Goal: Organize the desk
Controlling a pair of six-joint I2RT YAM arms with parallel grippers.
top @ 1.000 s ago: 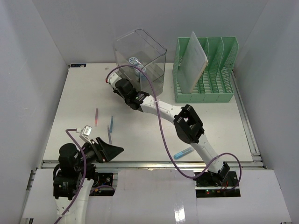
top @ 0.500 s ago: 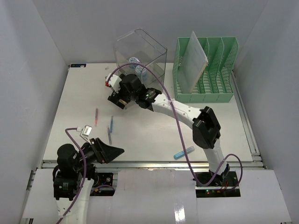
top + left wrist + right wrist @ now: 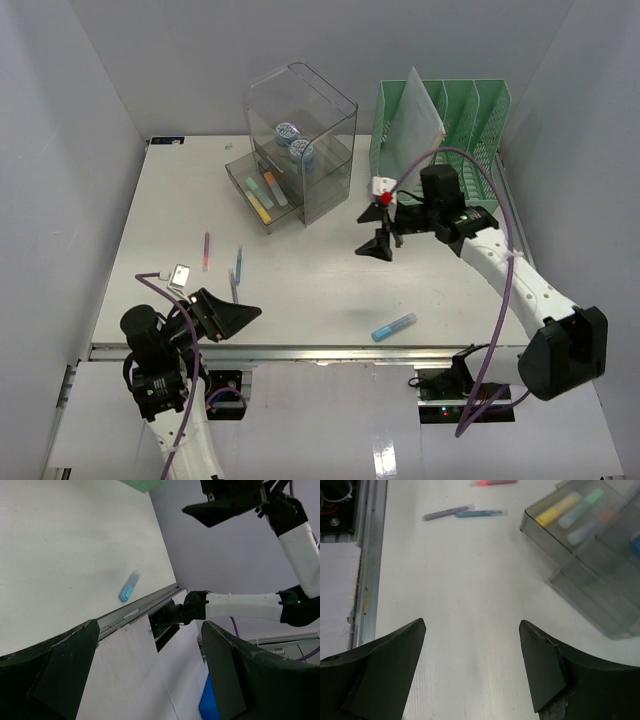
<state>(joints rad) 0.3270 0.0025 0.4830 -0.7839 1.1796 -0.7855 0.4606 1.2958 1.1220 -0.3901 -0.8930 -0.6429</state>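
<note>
White tabletop (image 3: 320,290) strewn with pens (image 3: 207,250), seen from above.
The tabletop fills the middle of the view. The left claw (image 3: 232,318) hangs open and empty near the front rail (image 3: 330,351); the right claw (image 3: 372,232), also open and empty, hovers beside a clear drawer box (image 3: 300,150).

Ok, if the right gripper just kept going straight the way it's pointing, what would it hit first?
Most likely the bare flat white desk: the open right gripper tilts down at it with nothing between. The thin purple pen and thin blue pen lie further along, though depth is unclear.
</note>
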